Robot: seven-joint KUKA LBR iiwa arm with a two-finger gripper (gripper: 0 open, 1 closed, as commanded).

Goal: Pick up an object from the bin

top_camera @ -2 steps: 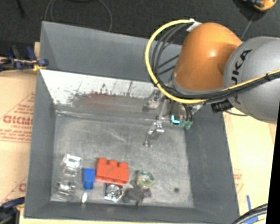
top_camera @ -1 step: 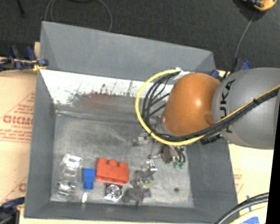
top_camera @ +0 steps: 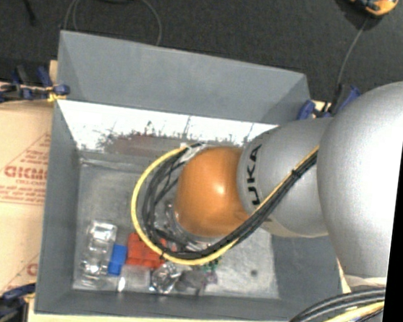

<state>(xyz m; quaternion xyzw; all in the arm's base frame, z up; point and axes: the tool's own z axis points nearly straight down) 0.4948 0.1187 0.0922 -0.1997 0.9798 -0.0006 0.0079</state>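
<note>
Closest to the lens, at right: silver arm link (top_camera: pixel 362 162), broad and rounded, reaching into the grey bin (top_camera: pixel 58 197) from that side. Carries the black letters "UKA" (top_camera: pixel 249 176), running up its narrower segment beside a dark cable.

Red blocky piece (top_camera: pixel 140 253): lies on the bin floor close to the front wall, left of the middle. Sits just below and a little left of the gripper (top_camera: pixel 171 240), right at the lower edge of the rounded orange cover (top_camera: pixel 209 190). Crossed in part by the loop of yellow cable (top_camera: pixel 136 192), so long axis and heading cannot be told; visible part about as wide as deep.

Gripper state: cannot tell, buried in shadow under the orange cover and a tangle of black cables.

Touching the red piece on its left: small blue block (top_camera: pixel 117 258), long axis running from rear to front of the bin. Just beside that, further left: crumpled clear plastic packet (top_camera: pixel 98 247), lying near the left wall. Right of the red piece, near the front wall: crumpled silvery thing (top_camera: pixel 165 279). A little beyond it, to the right: small green bit (top_camera: pixel 210 268), half hidden under the cables.
</note>
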